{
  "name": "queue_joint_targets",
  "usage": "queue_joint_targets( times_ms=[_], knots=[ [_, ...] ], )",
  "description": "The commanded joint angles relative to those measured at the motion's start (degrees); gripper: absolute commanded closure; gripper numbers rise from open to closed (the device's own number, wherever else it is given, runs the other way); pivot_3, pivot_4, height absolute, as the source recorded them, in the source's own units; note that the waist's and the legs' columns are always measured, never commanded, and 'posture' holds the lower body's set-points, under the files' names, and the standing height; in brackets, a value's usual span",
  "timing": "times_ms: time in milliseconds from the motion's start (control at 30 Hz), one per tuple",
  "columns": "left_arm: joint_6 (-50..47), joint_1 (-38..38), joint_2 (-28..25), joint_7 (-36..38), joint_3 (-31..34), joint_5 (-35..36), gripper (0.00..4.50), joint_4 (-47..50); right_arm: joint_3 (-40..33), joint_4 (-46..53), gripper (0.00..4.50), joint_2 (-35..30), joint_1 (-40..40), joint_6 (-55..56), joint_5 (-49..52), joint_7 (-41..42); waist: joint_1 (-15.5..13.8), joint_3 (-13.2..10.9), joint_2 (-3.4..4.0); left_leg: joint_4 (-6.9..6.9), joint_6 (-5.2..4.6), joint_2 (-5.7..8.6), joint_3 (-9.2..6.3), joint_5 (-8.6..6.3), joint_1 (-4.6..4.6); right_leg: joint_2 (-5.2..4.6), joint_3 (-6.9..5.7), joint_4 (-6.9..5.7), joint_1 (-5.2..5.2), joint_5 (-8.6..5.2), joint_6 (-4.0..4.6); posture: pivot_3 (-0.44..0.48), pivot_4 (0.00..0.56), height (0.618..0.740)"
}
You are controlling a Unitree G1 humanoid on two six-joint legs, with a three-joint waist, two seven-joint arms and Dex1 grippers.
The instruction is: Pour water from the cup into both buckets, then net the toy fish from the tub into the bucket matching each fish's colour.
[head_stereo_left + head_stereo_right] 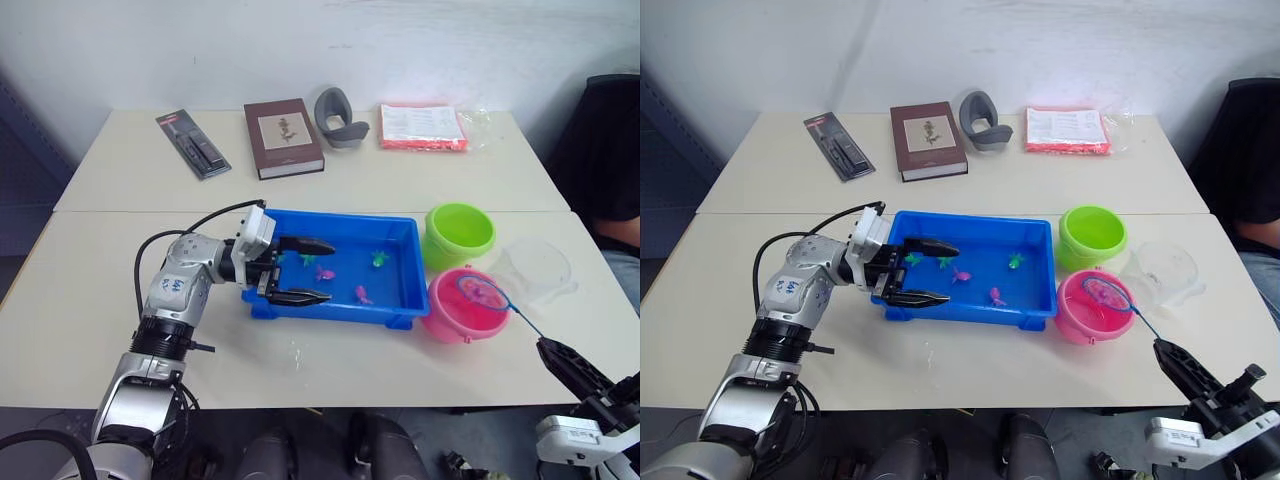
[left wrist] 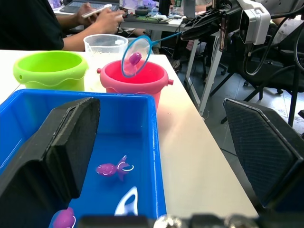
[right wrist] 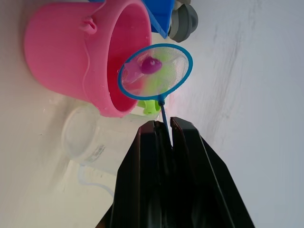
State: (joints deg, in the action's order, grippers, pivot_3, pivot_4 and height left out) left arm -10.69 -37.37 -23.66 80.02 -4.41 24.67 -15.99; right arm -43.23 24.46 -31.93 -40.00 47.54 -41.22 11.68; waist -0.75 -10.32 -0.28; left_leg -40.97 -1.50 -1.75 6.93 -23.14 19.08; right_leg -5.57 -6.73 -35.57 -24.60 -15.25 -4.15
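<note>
Right gripper (image 3: 161,130) fingers pinch net (image 3: 155,71) handle, pink fish (image 3: 151,65) over pink bucket (image 1: 462,305). Risk: tipping off-centre drops fish on counter (image 1: 330,360). Left gripper (image 1: 300,270) fingers wide open above tub (image 1: 395,235).

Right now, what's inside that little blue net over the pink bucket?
One pink fish lies in the net, held by the right gripper above the pink bucket. The bucket's bottom is hidden by its wall.
</note>
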Motion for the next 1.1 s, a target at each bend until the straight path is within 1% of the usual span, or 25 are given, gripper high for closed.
queue_joint_targets(
  times_ms=[33, 133, 233, 333, 367, 433, 500, 533, 633, 700, 767, 833, 967, 1100],
  knots=[
    [0.94, 0.16, -0.15, -0.33, 0.53, 0.42, 0.03, 1.99, -2.61, 1.16, 4.50, -0.31, -0.12, -1.32, 1.24, -1.37, -0.02, 0.00, 0.00, 0.00, 0.00, -0.01, -0.01, 0.00, 0.01, 0.01, -0.01, 0.00, 0.00, 0.00, 0.00, 0.000, 0.150, 0.740],
    [1.17, 0.15, -0.21, -0.29, 0.52, 0.40, 0.03, 1.78, -1.74, 1.07, 4.50, -0.84, -0.48, -1.28, 1.75, -1.00, -0.02, 0.00, 0.00, 0.00, 0.00, -0.01, -0.01, 0.00, 0.00, 0.00, -0.01, 0.00, -0.01, 0.00, 0.00, 0.000, 0.150, 0.740],
    [1.41, 0.22, -0.42, -0.35, 0.59, 0.36, 0.03, 1.73, -2.49, 0.89, 4.50, 0.40, -0.60, -3.05, 2.82, -1.80, -0.04, 0.00, 0.00, 0.00, 0.00, -0.01, -0.02, 0.00, 0.00, 0.00, -0.01, 0.00, -0.01, 0.00, 0.00, 0.000, 0.150, 0.740],
    [1.98, 0.51, -1.77, -0.22, 1.42, 0.15, 0.03, 1.06, -0.63, 2.17, 4.50, -1.07, -0.73, -6.27, 16.33, 1.85, 0.09, 0.00, 0.00, 0.01, 0.00, -0.01, -0.02, 0.00, 0.01, -0.01, -0.01, -0.01, -0.01, 0.00, 0.00, 0.000, 0.150, 0.740],
    [2.47, 0.57, -2.79, -0.05, 1.99, -0.07, 0.03, 0.23, 1.43, 3.82, 4.50, -2.95, -0.85, -8.52, 23.43, 4.79, 0.21, 0.00, 0.00, 0.00, 0.00, -0.02, -0.02, 0.00, 0.00, -0.01, -0.01, -0.01, 0.00, 0.00, 0.00, 0.000, 0.150, 0.740],
    [3.61, 0.54, -4.97, 0.21, 3.00, -0.57, 0.03, -1.80, 5.63, 7.68, 4.50, -7.09, -0.40, -15.46, 36.70, 11.09, 0.84, 0.00, 0.00, 0.01, 0.00, -0.03, -0.03, 0.00, -0.02, -0.04, -0.01, -0.02, 0.00, 0.00, 0.01, 0.000, 0.150, 0.740],
    [4.41, 0.53, -7.23, 0.81, 3.89, -0.91, 0.03, -3.65, 8.13, 11.60, 4.50, -11.14, 2.26, -24.21, 45.37, 15.24, 1.16, 0.00, 0.00, 0.00, -0.01, -0.10, -0.04, 0.00, -0.06, -0.12, 0.01, -0.05, 0.00, -0.01, 0.03, 0.000, 0.150, 0.740],
    [4.93, 0.46, -8.38, 1.20, 4.27, -1.14, 0.03, -4.73, 9.39, 13.34, 4.50, -13.22, 4.62, -29.80, 48.45, 16.49, 1.20, -0.01, -0.01, 0.01, -0.01, -0.12, -0.07, -0.01, -0.08, -0.17, 0.01, -0.07, 0.01, -0.02, 0.05, 0.000, 0.150, 0.740],
    [6.29, 0.15, -10.89, 1.98, 4.96, -1.64, 0.03, -7.15, 13.30, 16.06, 4.50, -18.83, 11.59, -43.47, 53.20, 19.81, 0.87, -0.01, -0.02, -0.02, -0.02, -0.13, -0.15, -0.01, -0.08, -0.22, -0.09, -0.10, -0.01, -0.02, 0.07, 0.000, 0.150, 0.740],
    [7.15, -0.07, -12.06, 2.30, 5.32, -2.01, 0.03, -8.44, 16.83, 16.56, 4.50, -22.40, 15.58, -50.24, 54.06, 22.43, 0.46, -0.02, -0.02, -0.04, -0.06, -0.08, -0.20, -0.03, 0.03, -0.24, -0.14, -0.08, -0.07, -0.02, 0.07, 0.000, 0.150, 0.740],
    [8.04, 0.21, -13.59, 2.52, 5.61, -2.66, 0.03, -9.09, 22.35, 16.02, 4.50, -26.73, 20.96, -58.02, 54.64, 25.07, -0.03, -0.02, -0.03, -0.07, -0.08, -0.04, -0.35, -0.04, 0.11, -0.18, -0.28, -0.04, -0.06, -0.02, 0.07, 0.000, 0.150, 0.740],
    [8.73, 0.69, -14.86, 3.04, 5.67, -3.13, 0.03, -9.23, 27.08, 15.36, 4.50, -29.50, 25.73, -63.54, 55.50, 27.68, -0.21, -0.02, -0.03, -0.16, -0.23, 0.00, -0.27, -0.12, 0.16, -0.22, -0.28, -0.06, -0.08, -0.01, 0.06, 0.000, 0.150, 0.740],
    [8.19, 2.23, -15.95, 3.48, 5.84, -2.52, 0.03, -7.56, 35.67, 13.17, 4.50, -31.31, 34.93, -69.04, 53.55, 30.87, -0.59, -0.02, -0.03, -0.17, -0.34, 0.05, -0.26, -0.18, 0.25, -0.31, -0.42, -0.03, -0.07, 0.02, -0.01, 0.000, 0.150, 0.740],
    [7.11, 4.15, -15.91, 2.67, 6.06, -1.95, 0.03, -4.67, 43.19, 10.57, 4.50, -30.69, 43.69, -72.33, 50.95, 33.16, -0.44, -0.02, -0.03, -0.20, -0.39, 0.09, -0.27, -0.20, 0.38, -0.35, -0.60, -0.02, -0.06, 0.07, -0.09, 0.000, 0.150, 0.740]
  ],
)
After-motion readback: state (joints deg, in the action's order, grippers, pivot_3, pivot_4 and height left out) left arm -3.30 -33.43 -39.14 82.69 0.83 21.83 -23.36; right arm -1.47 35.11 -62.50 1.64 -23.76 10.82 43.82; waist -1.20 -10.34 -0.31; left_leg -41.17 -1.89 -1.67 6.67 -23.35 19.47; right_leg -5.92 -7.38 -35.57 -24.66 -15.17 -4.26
